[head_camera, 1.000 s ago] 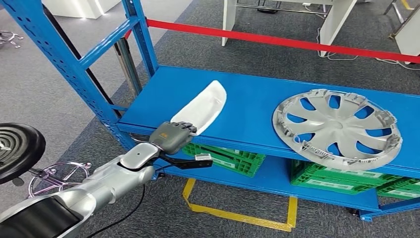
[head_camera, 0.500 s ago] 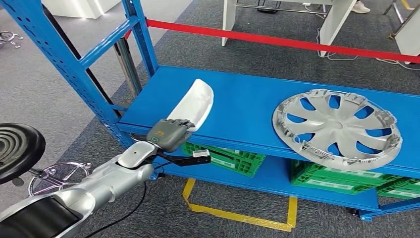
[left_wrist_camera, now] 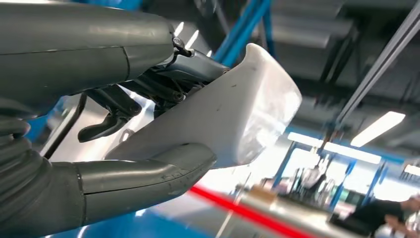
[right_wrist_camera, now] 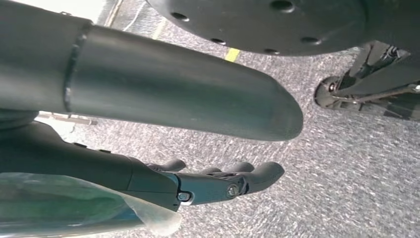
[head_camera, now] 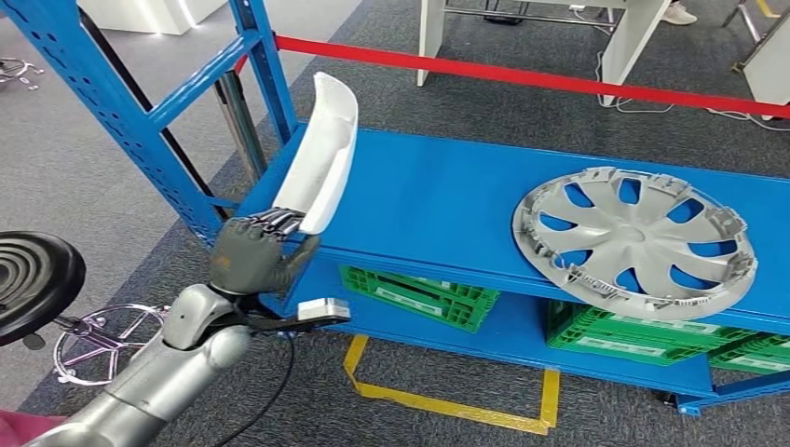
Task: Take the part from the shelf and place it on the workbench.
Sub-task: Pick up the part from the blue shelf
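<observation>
My left hand [head_camera: 250,256] grips the lower end of a long white curved part [head_camera: 319,154] and holds it raised, nearly upright, off the front left corner of the blue shelf [head_camera: 438,200]. In the left wrist view the white part [left_wrist_camera: 223,116] sits between the thick grey thumb [left_wrist_camera: 148,171] and the darker fingers [left_wrist_camera: 168,82]. My right hand [right_wrist_camera: 208,186] hangs over the grey carpet with its fingers apart and nothing in it.
A silver wheel cover [head_camera: 635,240] lies on the right of the shelf. Green crates [head_camera: 424,296] sit on the lower level. Blue shelf uprights [head_camera: 112,102] stand left of the part. A red barrier tape [head_camera: 522,73] runs behind, and a black stool [head_camera: 33,279] is at far left.
The left hand has lifted the white part off the shelf, pulled it back to the left and tipped it from lying flat to nearly upright.
</observation>
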Tool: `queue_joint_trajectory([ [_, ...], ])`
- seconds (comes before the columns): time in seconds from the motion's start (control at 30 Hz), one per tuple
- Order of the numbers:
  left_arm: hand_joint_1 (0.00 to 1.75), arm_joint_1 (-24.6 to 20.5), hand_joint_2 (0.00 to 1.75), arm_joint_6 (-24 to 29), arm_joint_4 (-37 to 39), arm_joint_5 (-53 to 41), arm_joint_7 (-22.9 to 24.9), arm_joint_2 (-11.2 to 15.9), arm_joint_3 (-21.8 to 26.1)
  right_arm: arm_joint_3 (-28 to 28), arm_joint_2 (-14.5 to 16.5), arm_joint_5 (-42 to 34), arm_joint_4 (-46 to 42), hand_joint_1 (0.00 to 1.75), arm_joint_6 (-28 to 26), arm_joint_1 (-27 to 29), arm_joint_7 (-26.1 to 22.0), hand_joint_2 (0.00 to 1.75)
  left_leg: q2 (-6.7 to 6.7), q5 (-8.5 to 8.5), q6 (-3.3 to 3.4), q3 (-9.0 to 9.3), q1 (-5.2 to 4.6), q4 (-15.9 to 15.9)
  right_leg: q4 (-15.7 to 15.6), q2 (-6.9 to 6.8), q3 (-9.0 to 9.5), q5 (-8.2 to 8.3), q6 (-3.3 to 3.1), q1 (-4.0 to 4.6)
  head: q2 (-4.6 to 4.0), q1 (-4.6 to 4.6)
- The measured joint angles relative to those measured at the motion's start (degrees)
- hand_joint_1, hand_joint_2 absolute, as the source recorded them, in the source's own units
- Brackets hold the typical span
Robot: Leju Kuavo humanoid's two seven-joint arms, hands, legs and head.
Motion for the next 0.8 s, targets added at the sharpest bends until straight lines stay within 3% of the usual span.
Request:
queue_joint_trajectory([
  [0.13, 1.75, 4.7, 1.75, 0.0, -7.9, 0.5, -2.1, 0.5, 2.4, 0.0, 0.2, -0.2, 0.0, 0.0, -0.1, 0.0, -0.4, 0.0, 0.0, 0.01, 0.0, 0.01, 0.01, 0.0, 0.0, -0.01, 0.0, 0.0, 0.0, 0.0, 0.0, 0.0],
  [0.33, 1.75, 8.5, 1.75, 0.0, -13.6, 3.6, -3.6, 0.8, 3.8, 0.0, 0.9, -0.3, 0.0, 0.0, -0.3, 0.0, -0.4, 0.0, -0.01, 0.01, 0.0, 0.02, 0.01, 0.0, 0.0, -0.02, 0.03, 0.01, 0.0, 0.0, 0.0, -0.01],
  [0.8, 1.75, 10.1, 1.75, -0.5, -14.5, 12.9, -1.3, 0.8, 1.5, 0.3, 2.0, -0.4, 0.0, 0.0, -0.9, -0.1, -0.6, 0.0, -0.01, 0.01, 0.0, 0.02, 0.01, 0.0, 0.0, -0.01, 0.0, 0.01, 0.0, 0.0, 0.0, 0.0],
])
